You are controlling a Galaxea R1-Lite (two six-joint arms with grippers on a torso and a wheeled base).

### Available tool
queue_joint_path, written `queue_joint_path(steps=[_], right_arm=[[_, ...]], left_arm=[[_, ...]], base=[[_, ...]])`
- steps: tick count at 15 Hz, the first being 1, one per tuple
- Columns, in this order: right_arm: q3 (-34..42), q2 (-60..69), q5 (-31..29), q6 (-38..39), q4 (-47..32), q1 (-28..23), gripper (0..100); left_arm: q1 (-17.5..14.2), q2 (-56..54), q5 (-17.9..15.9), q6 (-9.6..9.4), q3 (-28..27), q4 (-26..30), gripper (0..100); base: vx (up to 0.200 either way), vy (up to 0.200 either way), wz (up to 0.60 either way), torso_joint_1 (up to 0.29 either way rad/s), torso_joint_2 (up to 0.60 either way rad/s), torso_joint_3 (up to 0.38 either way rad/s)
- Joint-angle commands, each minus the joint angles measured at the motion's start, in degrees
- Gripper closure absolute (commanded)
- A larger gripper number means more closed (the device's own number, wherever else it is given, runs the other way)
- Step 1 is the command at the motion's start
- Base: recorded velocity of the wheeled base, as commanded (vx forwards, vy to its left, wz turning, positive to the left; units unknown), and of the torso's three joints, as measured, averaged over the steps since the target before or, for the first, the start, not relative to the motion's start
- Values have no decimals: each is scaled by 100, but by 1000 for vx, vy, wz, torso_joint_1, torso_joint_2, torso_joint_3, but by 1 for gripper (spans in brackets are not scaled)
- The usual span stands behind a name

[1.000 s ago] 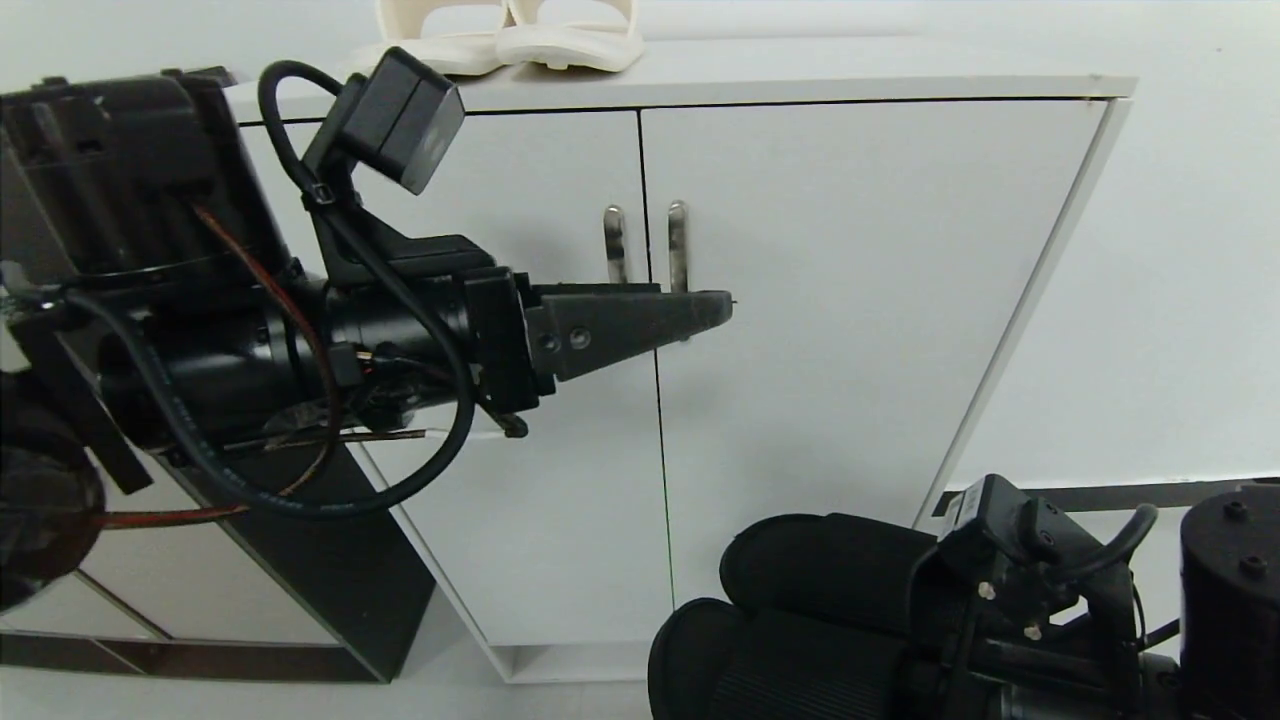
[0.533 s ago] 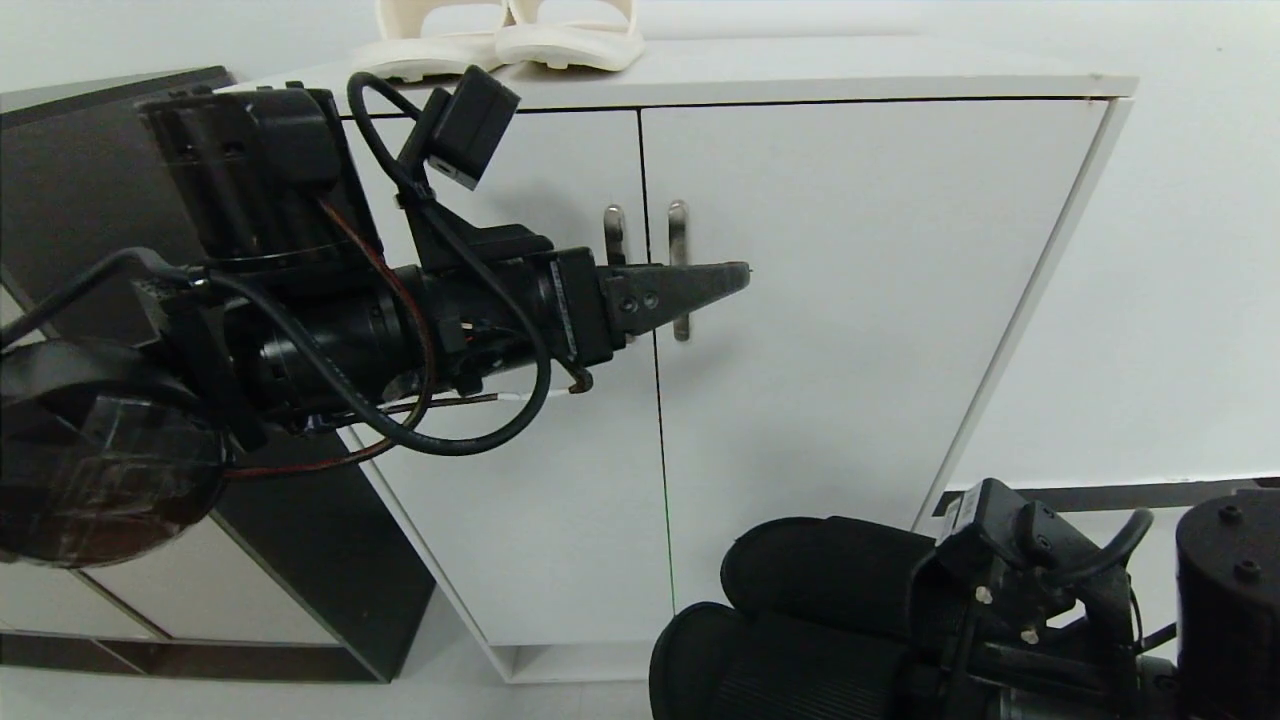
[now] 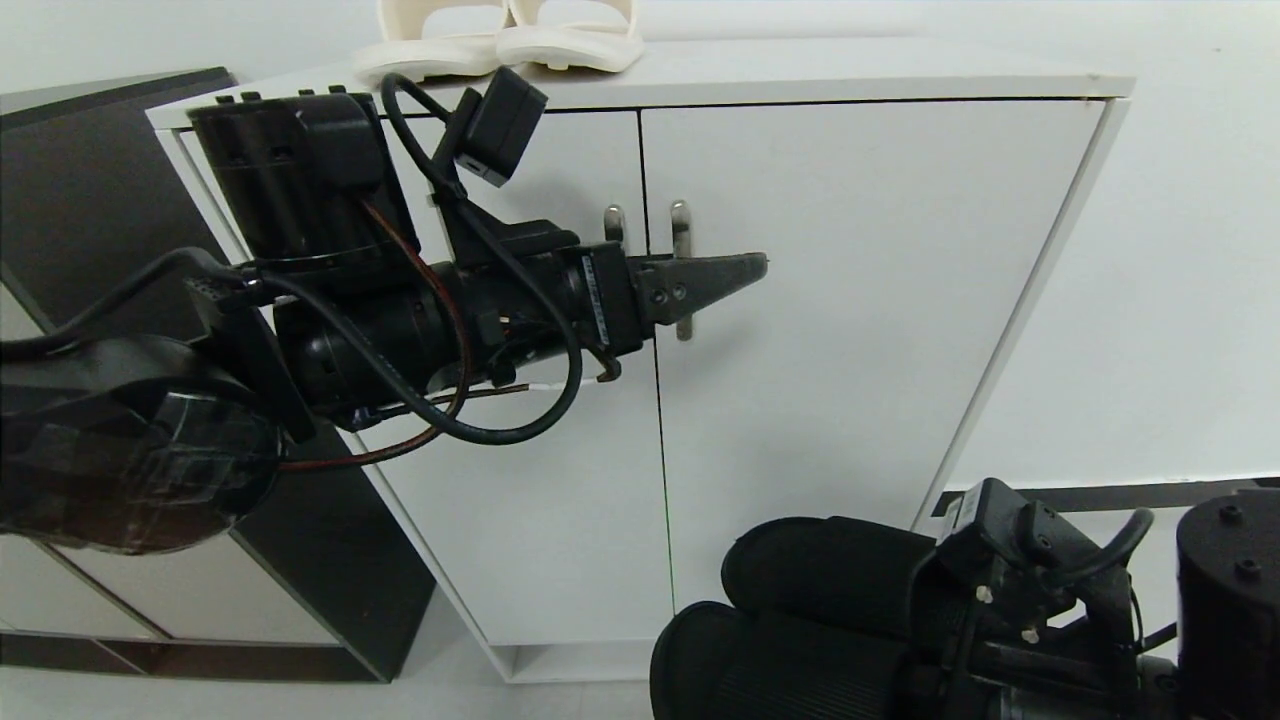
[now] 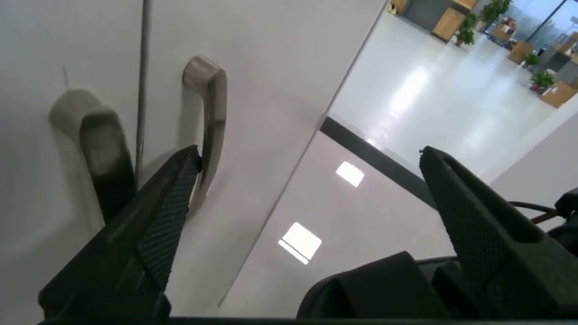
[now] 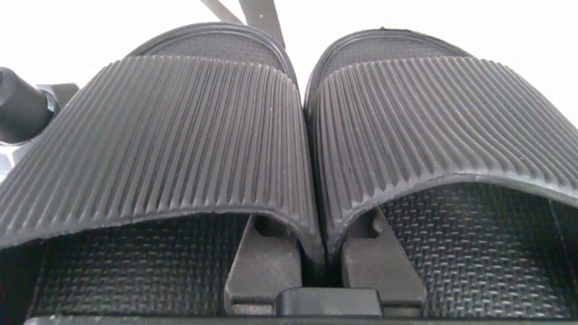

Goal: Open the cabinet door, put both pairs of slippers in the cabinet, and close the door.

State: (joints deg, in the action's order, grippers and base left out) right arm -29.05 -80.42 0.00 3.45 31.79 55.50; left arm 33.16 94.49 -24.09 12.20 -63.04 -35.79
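The cabinet [image 3: 850, 300] stands before me, and both of its doors are shut, so opening is the step in hand. My right gripper [image 5: 323, 266] is low in front of the cabinet's right door [image 3: 860, 330]. Its fingers are pressed together on the pair of black slippers [image 3: 800, 590], holding them by the inner sides. The white slippers [image 3: 510, 45] lie on the top of the cabinet, above its left door [image 3: 540, 500].

My left gripper [image 4: 312, 203] is at the middle of the cabinet's front, at the height of the handles. It is wide open and holds nothing. One finger [image 4: 167, 217] is just beside the right handle [image 4: 209, 117], and the other is well out from the door. I cannot tell if the near finger already touches the handle. The left handle [image 4: 95, 135] is very close on the other side of the door seam.

I think the danger is here: the two handles are near each other, so closing could catch the wrong one or pinch both. If I hook only the tip, it may slip off when I pull. Also, the black slippers hang in front of the right door, so the door may strike them when it swings out.
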Motion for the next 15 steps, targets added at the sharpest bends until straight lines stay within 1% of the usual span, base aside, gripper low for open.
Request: queue_joint_path(steps=[1, 3, 4, 7, 9, 11, 12, 15], right_arm=[[-13, 9, 0, -2, 2, -4, 100], [-13, 9, 0, 7, 11, -4, 100], [-13, 18, 0, -2, 2, -4, 100], [5, 62, 9, -2, -15, -4, 100], [31, 62, 132, -11, -33, 4, 100], [66, 62, 167, -11, -68, 4, 100], [84, 79, 237, -11, -68, 4, 100], [251, 360, 896, -20, -112, 13, 100]], left_arm=[[-2, 149, 18, 1, -24, 11, 0], [6, 193, 18, 1, -33, 11, 0], [6, 210, 18, 1, -42, 11, 100], [6, 228, 9, 1, -51, 2, 100], [6, 210, 9, 1, -24, 2, 100], [59, 105, 9, 1, 125, -16, 100], [156, -36, 1, 1, 248, -16, 100], [376, -475, 9, 1, 670, -16, 100]], base=[[0, 0, 0, 0, 0, 0], [0, 0, 0, 0, 0, 0], [0, 0, 0, 0, 0, 0], [0, 0, 0, 0, 0, 0], [0, 0, 0, 0, 0, 0], [0, 0, 0, 0, 0, 0], [0, 0, 0, 0, 0, 0], [0, 0, 0, 0, 0, 0]])
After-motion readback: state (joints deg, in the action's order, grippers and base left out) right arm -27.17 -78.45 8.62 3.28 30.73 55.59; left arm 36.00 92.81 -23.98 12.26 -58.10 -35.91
